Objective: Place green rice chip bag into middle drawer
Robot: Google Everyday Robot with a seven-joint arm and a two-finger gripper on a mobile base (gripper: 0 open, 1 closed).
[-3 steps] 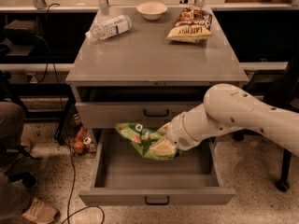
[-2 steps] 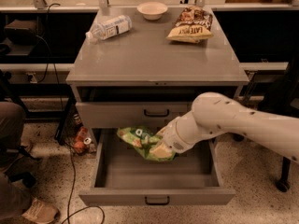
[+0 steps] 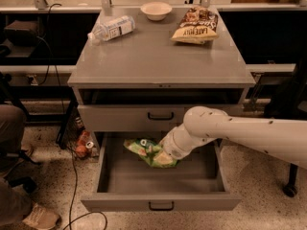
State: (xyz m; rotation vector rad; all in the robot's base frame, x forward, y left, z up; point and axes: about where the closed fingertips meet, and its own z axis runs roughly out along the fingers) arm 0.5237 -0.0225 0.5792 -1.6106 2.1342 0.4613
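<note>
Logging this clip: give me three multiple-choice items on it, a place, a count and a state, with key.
1. Where is the crinkly bright-green snack bag? A on a chair; B over the open lowest grey drawer; C on the floor.
2. How many things lie on the grey metal cabinet's top? A two; B three; C five.
3. The black-handled drawer above is: A shut; B pulled out; C removed.
B: it is being lowered into the tray, held in the gripper ending the white arm.
B: clear bottle, pale bowl, yellow-brown chip bag.
A: front flush.
</note>
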